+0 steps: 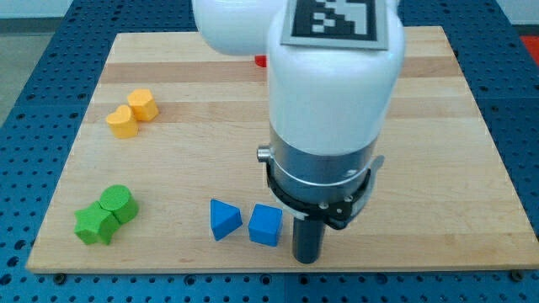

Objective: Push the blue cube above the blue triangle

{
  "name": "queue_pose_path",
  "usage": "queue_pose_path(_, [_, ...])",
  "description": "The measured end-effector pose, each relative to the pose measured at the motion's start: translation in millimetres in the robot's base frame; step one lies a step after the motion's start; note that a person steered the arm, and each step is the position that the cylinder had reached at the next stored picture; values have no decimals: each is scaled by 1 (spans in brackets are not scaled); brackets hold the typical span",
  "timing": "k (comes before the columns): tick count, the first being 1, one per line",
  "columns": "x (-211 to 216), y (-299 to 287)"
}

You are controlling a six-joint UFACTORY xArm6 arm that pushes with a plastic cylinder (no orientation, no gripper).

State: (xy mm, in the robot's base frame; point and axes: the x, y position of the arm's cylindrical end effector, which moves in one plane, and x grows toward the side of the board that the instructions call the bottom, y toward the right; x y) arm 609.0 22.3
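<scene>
My tip (306, 259) — bare rod end effector, upright, grasping nothing — just right of blue cube (265, 225), blue triangle (224, 219) beyond.

Bright, even light falls from overhead, and the picture is sharp edge to edge. The pale wooden tabletop (472, 126) carries a soft sheen and no hard glare. Shadows are short and faint. The white arm housing (333, 84) shades gently darker toward the view's right.

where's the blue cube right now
The blue cube sits near the wooden board's bottom edge, just right of the blue triangle and immediately left of my tip.
</scene>
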Motion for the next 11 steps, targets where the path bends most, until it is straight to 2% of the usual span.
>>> queue_pose_path(4, [-9, -76])
queue_pose_path(6, [-18, -75])
queue_pose_path(9, [-70, -70])
queue_pose_path(11, [-104, -111])
